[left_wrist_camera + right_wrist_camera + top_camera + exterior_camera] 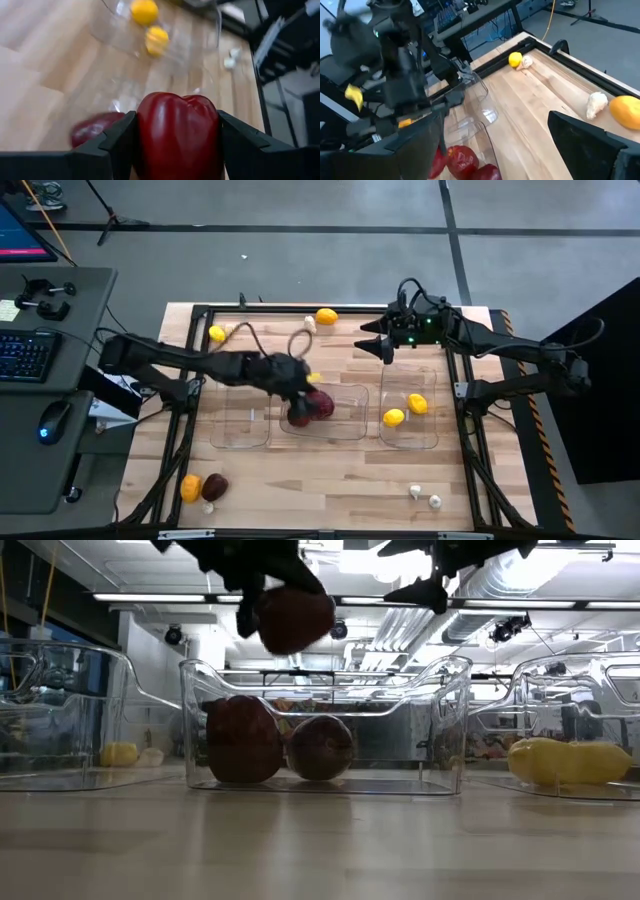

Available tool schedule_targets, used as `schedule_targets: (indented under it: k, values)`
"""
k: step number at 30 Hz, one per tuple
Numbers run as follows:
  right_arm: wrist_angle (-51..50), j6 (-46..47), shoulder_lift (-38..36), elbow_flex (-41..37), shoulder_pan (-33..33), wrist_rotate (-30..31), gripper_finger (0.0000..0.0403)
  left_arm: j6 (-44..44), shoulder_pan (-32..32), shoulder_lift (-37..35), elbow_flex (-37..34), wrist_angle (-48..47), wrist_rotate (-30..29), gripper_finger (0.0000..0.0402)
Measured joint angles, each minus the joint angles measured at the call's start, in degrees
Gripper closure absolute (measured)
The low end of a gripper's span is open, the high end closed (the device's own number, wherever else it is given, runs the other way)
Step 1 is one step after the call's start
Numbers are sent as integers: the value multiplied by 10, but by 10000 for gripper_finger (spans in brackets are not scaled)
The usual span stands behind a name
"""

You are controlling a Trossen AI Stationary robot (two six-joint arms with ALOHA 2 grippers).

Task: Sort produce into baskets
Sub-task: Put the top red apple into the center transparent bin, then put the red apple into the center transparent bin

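Red fruit (pixel 179 135) sits clamped in the left pincer (pixel 298 412), hanging just above the middle basket (pixel 440 730) where two like it already lie. The right pincer (pixel 385 348) waits spread wide and empty over the desk (pixel 330 490).

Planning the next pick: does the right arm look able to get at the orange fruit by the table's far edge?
Probably yes. The right gripper hangs open and empty close to the orange fruit, with only bare table between them.
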Motion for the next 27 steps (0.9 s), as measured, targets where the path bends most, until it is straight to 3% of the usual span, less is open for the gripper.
schedule_targets:
  k: [6,9,14,23,27]
  values:
    - [-22,-13,0,0,0,-2,49,-62,-1,67,0,76,52,169]
    - [-30,-17,0,0,0,-5,49,-87,-9,78,1,122,57,152]
    - [-33,-45,0,0,0,-24,49,-129,-15,72,1,123,55,136]
    - [2,-30,-4,0,1,-74,49,-96,-1,67,1,113,31,133]
    - [73,26,-10,0,10,-136,49,-86,16,50,1,109,101,137]
